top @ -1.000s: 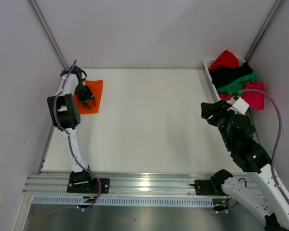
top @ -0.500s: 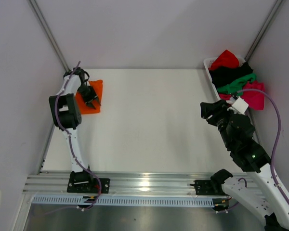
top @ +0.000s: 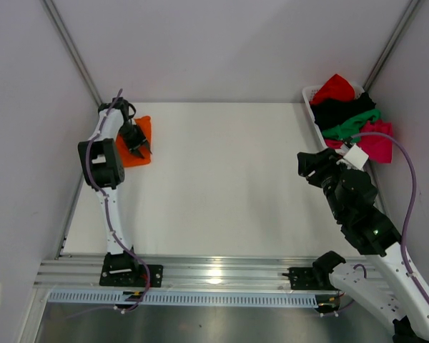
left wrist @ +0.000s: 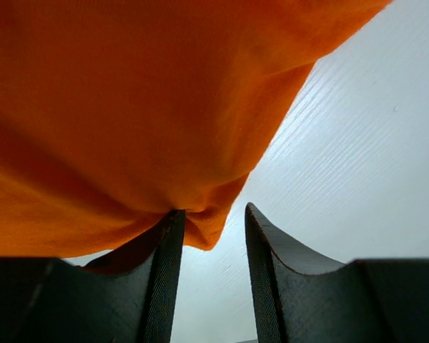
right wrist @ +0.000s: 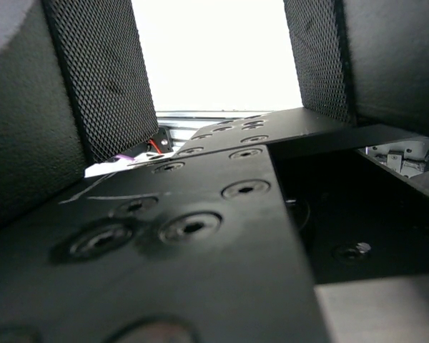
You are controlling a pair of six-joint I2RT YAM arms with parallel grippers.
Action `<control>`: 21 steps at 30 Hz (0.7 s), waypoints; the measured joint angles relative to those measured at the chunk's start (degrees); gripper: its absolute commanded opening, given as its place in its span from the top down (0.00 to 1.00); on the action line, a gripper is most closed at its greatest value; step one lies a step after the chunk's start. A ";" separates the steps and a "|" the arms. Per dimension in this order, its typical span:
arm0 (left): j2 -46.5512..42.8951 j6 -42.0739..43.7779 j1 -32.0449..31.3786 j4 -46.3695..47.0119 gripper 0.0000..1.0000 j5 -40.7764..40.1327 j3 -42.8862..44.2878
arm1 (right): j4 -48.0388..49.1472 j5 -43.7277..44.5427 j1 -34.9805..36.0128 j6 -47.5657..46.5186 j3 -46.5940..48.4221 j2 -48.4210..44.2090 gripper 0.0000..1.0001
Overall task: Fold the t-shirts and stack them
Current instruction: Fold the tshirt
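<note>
Top: basket (top: 309, 93) at far right corner held red shirt (top: 334, 88), black shirt (top: 339, 111), green shirt (top: 350, 126) and pink shirt (top: 377, 143), heaped over the rim. Orange shirt (top: 144, 127) lay at far left corner of table (top: 222, 186), left gripper (top: 143, 148) over it. Right gripper (top: 307, 168) near right edge, beside basket.
Left wrist: left gripper spread, orange shirt's edge drooping into the gap, not pinched.
Right wrist: right gripper spread, nothing between.
</note>
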 measured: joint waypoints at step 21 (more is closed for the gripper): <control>-0.07 -3.50 0.07 -0.22 0.60 -8.72 6.75 | -1.14 1.84 -0.02 -0.55 0.00 -1.38 0.43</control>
